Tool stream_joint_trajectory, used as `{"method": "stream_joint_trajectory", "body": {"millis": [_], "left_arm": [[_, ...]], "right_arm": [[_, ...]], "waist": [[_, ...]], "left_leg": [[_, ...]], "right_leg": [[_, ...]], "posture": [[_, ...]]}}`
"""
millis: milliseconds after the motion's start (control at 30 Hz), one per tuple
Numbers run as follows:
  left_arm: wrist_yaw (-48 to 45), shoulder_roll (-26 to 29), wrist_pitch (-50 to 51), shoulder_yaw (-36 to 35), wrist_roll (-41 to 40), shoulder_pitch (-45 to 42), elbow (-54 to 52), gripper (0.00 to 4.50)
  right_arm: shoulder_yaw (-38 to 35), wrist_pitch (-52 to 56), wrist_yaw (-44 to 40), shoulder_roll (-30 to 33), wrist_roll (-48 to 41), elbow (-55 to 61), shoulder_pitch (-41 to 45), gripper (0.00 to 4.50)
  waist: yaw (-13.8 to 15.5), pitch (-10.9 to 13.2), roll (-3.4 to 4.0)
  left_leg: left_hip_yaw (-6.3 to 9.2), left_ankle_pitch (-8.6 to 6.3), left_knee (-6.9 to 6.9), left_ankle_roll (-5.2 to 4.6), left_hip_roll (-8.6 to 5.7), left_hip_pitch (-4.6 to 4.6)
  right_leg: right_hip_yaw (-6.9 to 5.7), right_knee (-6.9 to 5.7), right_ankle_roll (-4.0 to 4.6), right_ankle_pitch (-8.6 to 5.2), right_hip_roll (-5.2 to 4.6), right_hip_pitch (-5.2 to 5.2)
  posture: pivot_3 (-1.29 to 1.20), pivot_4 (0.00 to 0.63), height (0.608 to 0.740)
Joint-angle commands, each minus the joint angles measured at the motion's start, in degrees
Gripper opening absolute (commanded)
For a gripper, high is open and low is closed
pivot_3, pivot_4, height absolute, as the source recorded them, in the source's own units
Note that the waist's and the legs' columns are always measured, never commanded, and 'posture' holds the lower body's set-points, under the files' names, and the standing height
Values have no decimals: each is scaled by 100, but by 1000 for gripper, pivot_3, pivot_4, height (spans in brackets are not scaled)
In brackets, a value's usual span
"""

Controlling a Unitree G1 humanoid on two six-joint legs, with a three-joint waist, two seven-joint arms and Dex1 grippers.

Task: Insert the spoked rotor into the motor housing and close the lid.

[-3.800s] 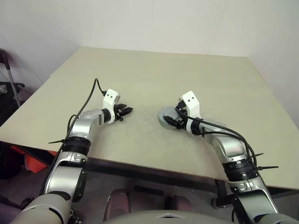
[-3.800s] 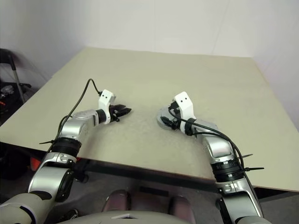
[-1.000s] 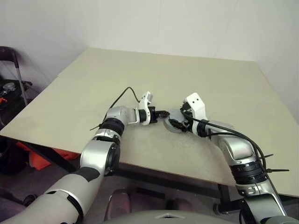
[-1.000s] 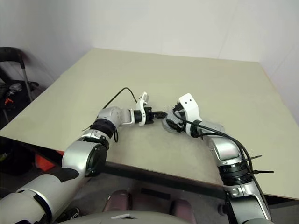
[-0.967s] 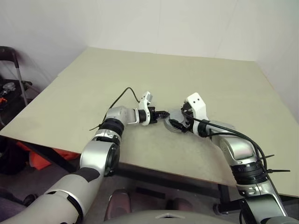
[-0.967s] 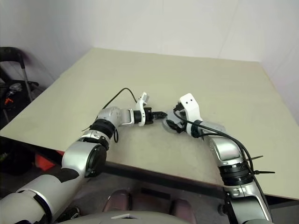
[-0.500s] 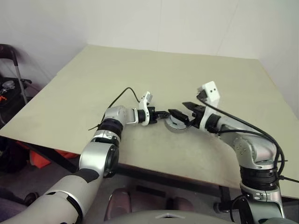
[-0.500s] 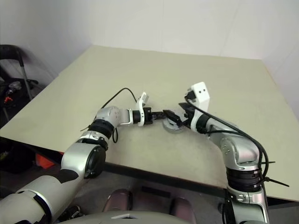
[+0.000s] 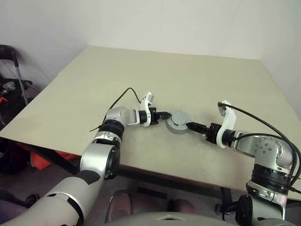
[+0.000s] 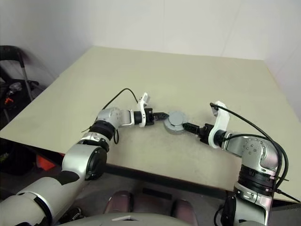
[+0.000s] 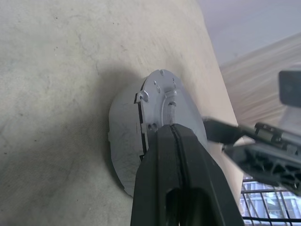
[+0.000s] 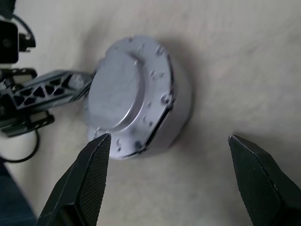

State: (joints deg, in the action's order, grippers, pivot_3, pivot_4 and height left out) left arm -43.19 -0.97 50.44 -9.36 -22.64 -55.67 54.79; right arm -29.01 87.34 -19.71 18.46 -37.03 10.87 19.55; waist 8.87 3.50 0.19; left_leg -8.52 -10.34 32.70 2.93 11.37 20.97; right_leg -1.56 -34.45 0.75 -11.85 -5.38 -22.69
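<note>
Right gripper off the lid, backed away

Lid (image 12: 127, 89) sits on motor housing (image 9: 178, 127), counter (image 9: 188, 75) centre. Our right gripper (image 10: 189, 126) has pulled back to 3 o'clock, wide, empty; left gripper (image 9: 162, 114) stays shut, tips against housing's 9 o'clock. We judge closing nearly done.

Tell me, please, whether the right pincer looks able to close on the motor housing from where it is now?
Probably not. The right pincer stands open wider than the motor housing, with bare table between them. The shut left pincer rests at the housing's opposite side, out of the way.
</note>
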Motion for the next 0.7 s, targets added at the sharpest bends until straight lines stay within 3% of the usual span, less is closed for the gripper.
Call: {"method": "stream_joint_trajectory", "body": {"millis": [33,267,500,700], "left_arm": [[74,-7,-87,-21,-7,-71,-13,0],[140,35,-153,-15,24,-97,14,0],[180,95,-262,-32,44,-180,107,0],[201,122,-347,-25,58,-223,168,0]], "right_arm": [[-346,301,120,-369,-159,-40,245,4474],[-1026,142,634,-1376,66,-661,662,4474],[-1364,13,865,-1858,-27,-969,950,4474],[-1650,105,1042,-2338,-187,-1087,1338,4474]], "waist": [[-5,0,0],[-26,-1,1],[-123,0,-2],[-188,1,-3]], "left_leg": [[0,0,0,0,0,-2],[0,12,-11,20,6,-15],[-5,44,-69,73,1,-95],[-5,75,-117,119,2,-94]], "right_leg": [[0,-1,0,0,0,0],[0,-9,0,0,2,0],[4,-6,-29,-18,12,30],[4,23,-30,-17,14,25]], "posture": [[0,0,740],[0,0,740],[0,0,740],[0,0,740]]}}
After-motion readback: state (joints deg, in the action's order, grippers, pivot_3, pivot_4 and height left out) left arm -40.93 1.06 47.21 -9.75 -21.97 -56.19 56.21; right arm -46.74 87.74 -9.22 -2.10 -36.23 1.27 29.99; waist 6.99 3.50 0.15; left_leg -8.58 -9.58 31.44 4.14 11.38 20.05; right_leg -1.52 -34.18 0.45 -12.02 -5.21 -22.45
